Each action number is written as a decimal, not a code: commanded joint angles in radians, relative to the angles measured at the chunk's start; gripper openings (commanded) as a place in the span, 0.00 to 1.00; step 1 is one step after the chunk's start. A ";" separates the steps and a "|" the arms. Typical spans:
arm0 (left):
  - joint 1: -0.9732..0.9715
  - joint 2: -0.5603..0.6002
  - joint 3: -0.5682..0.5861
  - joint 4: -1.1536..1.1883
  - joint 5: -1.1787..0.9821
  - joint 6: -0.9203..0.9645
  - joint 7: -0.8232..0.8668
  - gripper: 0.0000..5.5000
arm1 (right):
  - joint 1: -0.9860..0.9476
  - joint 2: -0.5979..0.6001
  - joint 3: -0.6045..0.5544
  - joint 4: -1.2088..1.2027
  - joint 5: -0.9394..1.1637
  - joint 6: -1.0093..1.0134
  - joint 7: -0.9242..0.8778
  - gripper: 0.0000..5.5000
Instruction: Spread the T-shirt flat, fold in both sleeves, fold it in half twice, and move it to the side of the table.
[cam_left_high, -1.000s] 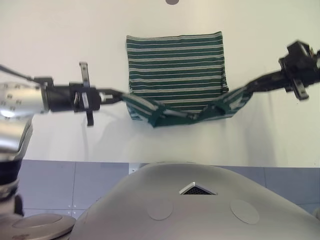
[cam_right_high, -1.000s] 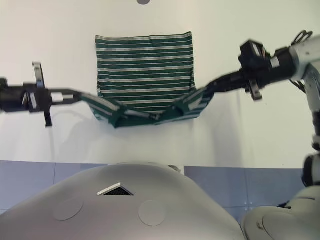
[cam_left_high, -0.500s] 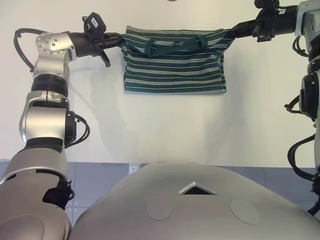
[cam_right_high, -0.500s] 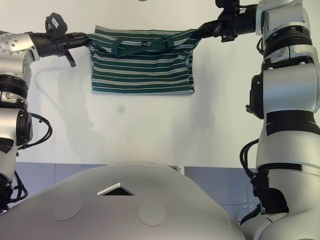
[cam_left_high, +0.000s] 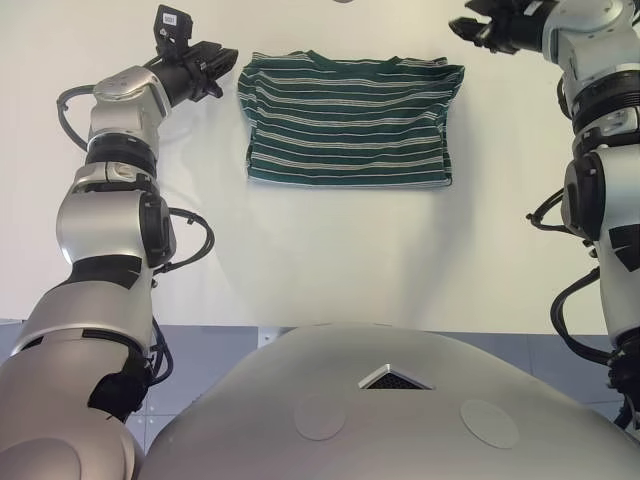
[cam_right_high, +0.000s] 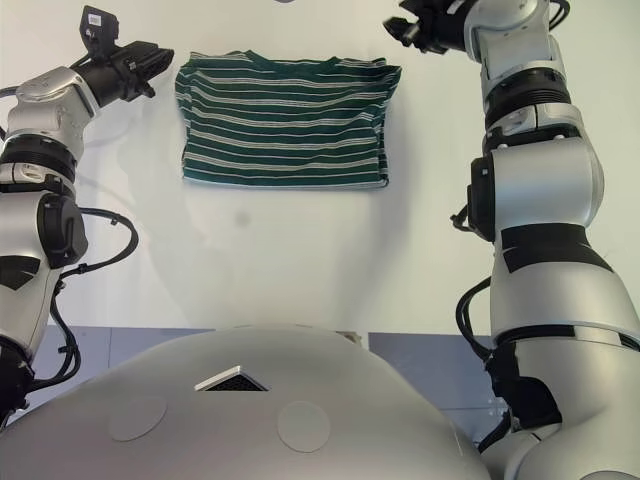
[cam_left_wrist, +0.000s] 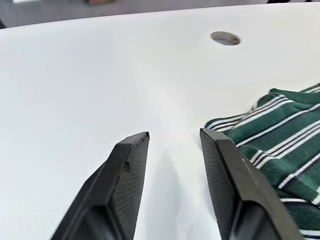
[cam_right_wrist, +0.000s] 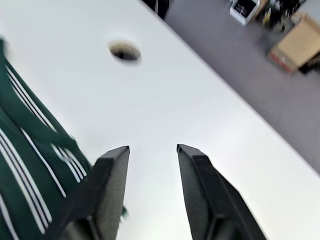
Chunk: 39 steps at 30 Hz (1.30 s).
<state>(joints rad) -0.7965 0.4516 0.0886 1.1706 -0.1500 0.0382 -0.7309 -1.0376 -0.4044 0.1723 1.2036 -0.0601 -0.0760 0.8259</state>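
Note:
The green T-shirt (cam_left_high: 348, 118) with white stripes lies folded into a rectangle at the far middle of the white table (cam_left_high: 330, 260), its collar along the far edge. My left gripper (cam_left_high: 222, 60) hangs open just left of the shirt's far left corner (cam_left_wrist: 280, 135), with nothing between its fingers. Off the shirt's far right corner (cam_right_wrist: 30, 150), my right gripper (cam_left_high: 458, 24) is open and empty too.
A round cable hole (cam_left_wrist: 225, 38) sits in the table beyond the shirt, also seen as the hole (cam_right_wrist: 124, 51) from the right wrist. Past the table's far edge lies grey floor with boxes (cam_right_wrist: 300, 45). The near half of the table is bare.
Both grippers carried the shirt's near edge up and over to the far edge, folding it in half, then let go and drew outward to either side.

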 joint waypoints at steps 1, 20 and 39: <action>0.097 0.012 0.055 -0.223 -0.042 -0.034 0.025 0.43 | 0.163 0.126 0.014 -0.308 0.101 0.043 0.165 0.32; 0.592 -0.023 0.028 -1.254 0.075 0.150 0.375 0.43 | 0.340 -0.106 0.197 -0.673 -0.207 -0.082 0.037 0.32; 0.763 0.092 -0.115 -1.518 0.152 0.173 0.227 0.43 | 0.729 -0.190 0.155 -1.220 0.189 0.054 0.416 0.32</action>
<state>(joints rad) -0.0616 0.5002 -0.0094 -0.2984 -0.0197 0.2112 -0.4646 -0.2828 -0.5442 0.3731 0.0311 0.0942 -0.0454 1.2151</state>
